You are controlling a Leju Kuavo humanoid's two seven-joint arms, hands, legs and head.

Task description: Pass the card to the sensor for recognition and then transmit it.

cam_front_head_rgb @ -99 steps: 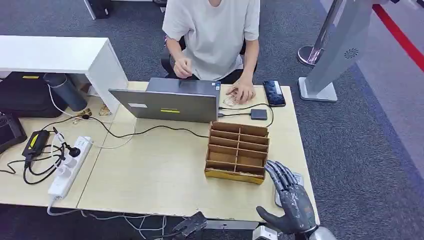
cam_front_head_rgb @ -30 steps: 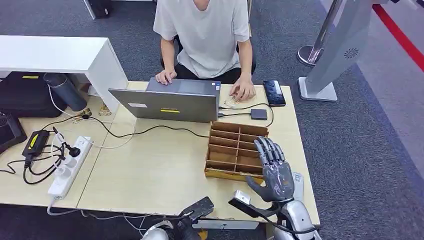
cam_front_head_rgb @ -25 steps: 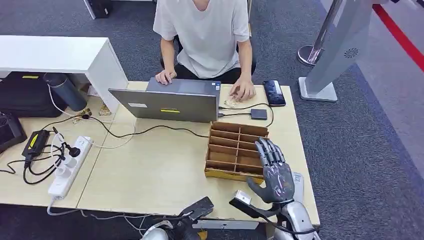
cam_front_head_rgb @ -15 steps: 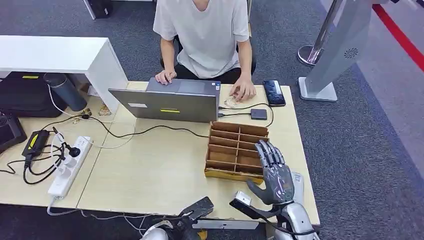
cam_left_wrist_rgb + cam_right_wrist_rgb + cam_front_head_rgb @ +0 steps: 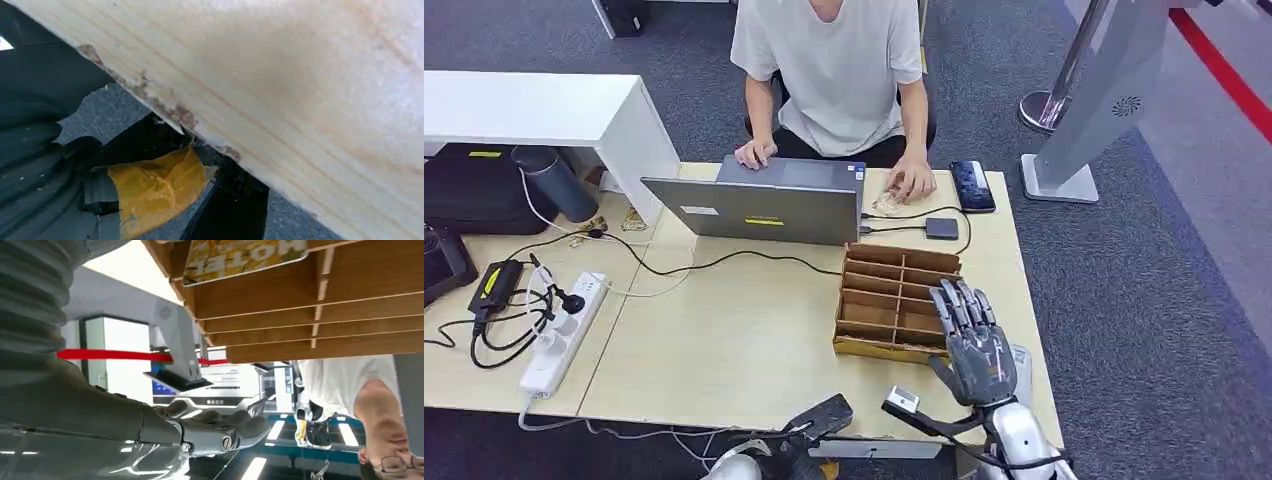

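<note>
At the near edge of the pale wooden desk [image 5: 744, 340], the left robot hand [image 5: 819, 418] shows as a dark shape just below the desk edge; whether it is open or closed cannot be told. The left wrist view looks up close at the light wood underside or edge of the desk, with a crumpled piece of yellow tape [image 5: 155, 185] beside dark parts.

The right robot hand [image 5: 974, 345] is raised over the near right part of the desk, dark grey, fingers straight and spread, holding nothing. Its fingertips [image 5: 956, 296] lie over the near right corner of the brown wooden compartment box [image 5: 894, 290]. In the right wrist view the hand's fingers [image 5: 220, 427] reach out flat, and the slats of the box run across above them. A yellow printed card [image 5: 245, 257] lies in one compartment of the box there, lettering on its face; which compartment it is cannot be told.

Just right of the right robot hand a small pale grey flat device [image 5: 1021, 362] rests on the desk near its right edge.

Beyond the box stands an open grey laptop [image 5: 769, 205], its back to the robot, with a black cable [image 5: 714, 262] trailing to the left. A small dark square box [image 5: 941, 228] and a black phone [image 5: 972, 186] lie at the far right. A white power strip [image 5: 564, 330] sits on the left.

A person in a white T-shirt [image 5: 834, 70] sits behind the desk, both hands on it.
</note>
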